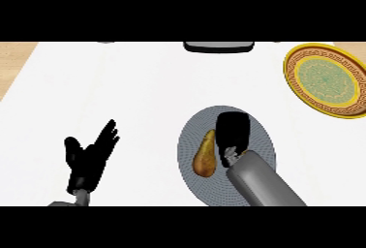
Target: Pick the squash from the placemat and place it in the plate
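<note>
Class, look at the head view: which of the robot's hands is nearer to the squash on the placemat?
Right. The right hand hangs over the placemat just beside the squash; the left hand rests open far off to its left.

Squash (205,157) on placemat (200,121) near counter's (143,87) front edge, beside right hand (233,131); plate (327,80) at far right corner; left hand (89,157) front left

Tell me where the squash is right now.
In the head view the squash lies on the grey placemat, lower centre, just left of the right hand.
</note>
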Tool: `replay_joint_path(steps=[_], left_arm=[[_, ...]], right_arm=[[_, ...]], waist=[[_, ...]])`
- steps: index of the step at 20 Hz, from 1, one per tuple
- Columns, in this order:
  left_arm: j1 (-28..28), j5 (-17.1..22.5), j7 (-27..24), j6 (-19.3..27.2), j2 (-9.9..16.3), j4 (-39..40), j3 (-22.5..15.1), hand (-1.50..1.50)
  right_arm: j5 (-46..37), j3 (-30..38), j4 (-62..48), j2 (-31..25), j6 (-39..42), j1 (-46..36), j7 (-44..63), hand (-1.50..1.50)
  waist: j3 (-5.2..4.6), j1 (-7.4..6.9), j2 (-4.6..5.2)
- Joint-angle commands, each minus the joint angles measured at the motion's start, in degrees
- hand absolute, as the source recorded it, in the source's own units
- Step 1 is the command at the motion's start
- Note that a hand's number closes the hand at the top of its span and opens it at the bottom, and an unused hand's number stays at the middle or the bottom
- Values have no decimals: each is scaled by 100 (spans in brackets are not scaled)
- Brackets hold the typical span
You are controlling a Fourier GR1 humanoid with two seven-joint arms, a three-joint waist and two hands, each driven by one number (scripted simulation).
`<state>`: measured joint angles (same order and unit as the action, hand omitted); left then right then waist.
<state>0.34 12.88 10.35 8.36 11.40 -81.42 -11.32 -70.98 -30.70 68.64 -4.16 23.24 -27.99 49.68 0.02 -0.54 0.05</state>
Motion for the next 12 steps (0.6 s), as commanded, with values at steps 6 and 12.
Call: replay_joint_path(steps=[6,12], left_arm=[[-40,-18,-42,-51,24,-122,-28,0],[-276,-89,7,-148,1,-181,-181,0]], right_arm=[[175,2903,-284,-47,-1773,-1326,1842,150],[-956,3376,-682,-658,-2951,-2200,2317,150]], waist=[[48,-156,221],[9,-576,339]])
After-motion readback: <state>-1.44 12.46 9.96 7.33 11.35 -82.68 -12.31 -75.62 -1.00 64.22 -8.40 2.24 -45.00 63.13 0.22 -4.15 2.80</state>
